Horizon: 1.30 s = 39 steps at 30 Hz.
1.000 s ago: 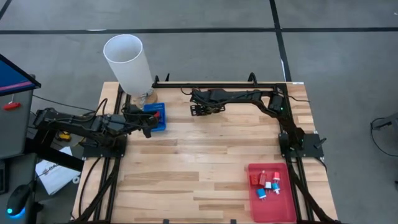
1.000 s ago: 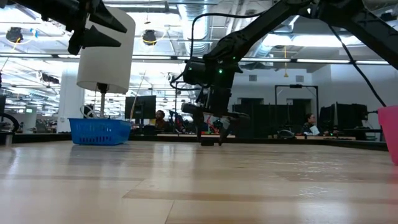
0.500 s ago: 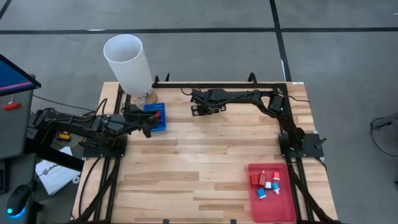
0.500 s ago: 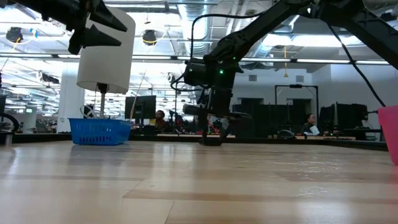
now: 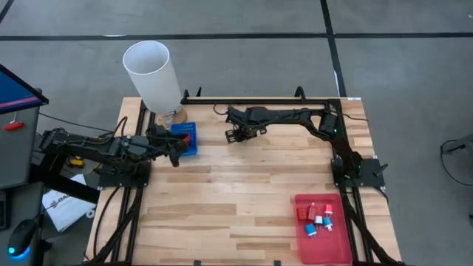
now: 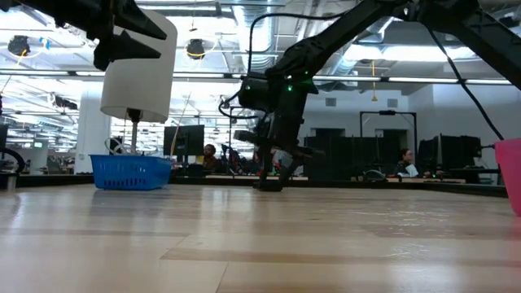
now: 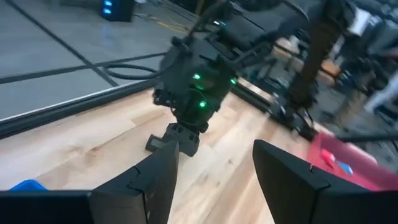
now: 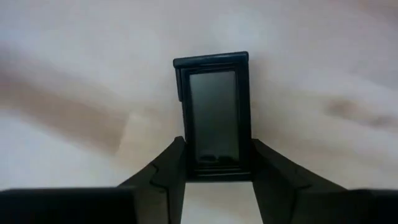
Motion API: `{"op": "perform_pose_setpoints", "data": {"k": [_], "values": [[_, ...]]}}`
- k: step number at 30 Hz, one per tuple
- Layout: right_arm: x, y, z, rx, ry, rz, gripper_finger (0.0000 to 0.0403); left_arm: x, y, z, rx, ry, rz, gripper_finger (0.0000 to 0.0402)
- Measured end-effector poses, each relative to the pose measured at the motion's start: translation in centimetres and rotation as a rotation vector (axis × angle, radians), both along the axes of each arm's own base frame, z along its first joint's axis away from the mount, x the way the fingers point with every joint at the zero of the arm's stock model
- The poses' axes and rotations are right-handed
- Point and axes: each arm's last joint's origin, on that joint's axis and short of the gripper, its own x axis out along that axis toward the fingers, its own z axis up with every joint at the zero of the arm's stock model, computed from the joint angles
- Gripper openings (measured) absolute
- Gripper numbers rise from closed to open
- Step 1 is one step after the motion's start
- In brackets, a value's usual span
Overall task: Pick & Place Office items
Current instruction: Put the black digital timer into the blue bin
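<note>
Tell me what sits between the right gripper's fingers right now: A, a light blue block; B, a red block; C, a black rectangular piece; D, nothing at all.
C: the right wrist view shows a black rectangular piece lying on the wooden table, with the right gripper and its two dark fingers flanking the piece's near end.

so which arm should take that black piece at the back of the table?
Right. Its claw is already down over the black piece, fingers on either side of it. The left claw is open over by the blue bin, well away from it.
</note>
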Motion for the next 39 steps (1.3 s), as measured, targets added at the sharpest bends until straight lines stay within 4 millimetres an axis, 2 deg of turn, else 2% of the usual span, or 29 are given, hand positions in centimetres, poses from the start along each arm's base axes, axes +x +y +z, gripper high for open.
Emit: {"op": "perform_pose_setpoints", "data": {"k": [5, 14, 17, 20, 25, 30, 34, 39], "values": [[0.2, 3.1, 2.0, 0.128, -0.055, 0.14, 0.0133, 0.0, -0.3, -0.1, 0.049, 0.045, -0.138, 0.0204], [-0.4, 9.9, 10.1, 0.263, -0.289, 0.381, 0.0133, -0.3, -1.8, -1.1, 0.177, 0.213, -0.404, 0.0204], [-0.8, 12.0, 12.9, 0.312, -0.397, 0.435, 0.0133, 0.2, -2.6, -1.4, 0.292, 0.263, -0.486, 0.0204], [-1.1, 13.6, 14.6, 0.36, -0.467, 0.459, 0.0137, 1.4, -3.3, -1.4, 0.384, 0.255, -0.527, 0.0215], [-1.2, 16.2, 15.5, 0.405, -0.495, 0.476, 0.0138, 4.2, -4.1, -1.1, 0.475, 0.151, -0.519, 0.0257], [-1.1, 18.1, 15.6, 0.432, -0.508, 0.477, 0.0139, 6.3, -5.0, -2.1, 0.525, 0.146, -0.578, 0.0292], [-0.7, 18.3, 15.9, 0.435, -0.558, 0.468, 0.0139, 7.2, -5.9, -2.0, 0.572, 0.161, -0.675, 0.0295], [-0.3, 18.1, 16.3, 0.43, -0.616, 0.469, 0.014, 7.7, -7.0, -0.9, 0.691, 0.146, -0.729, 0.0277]]}}
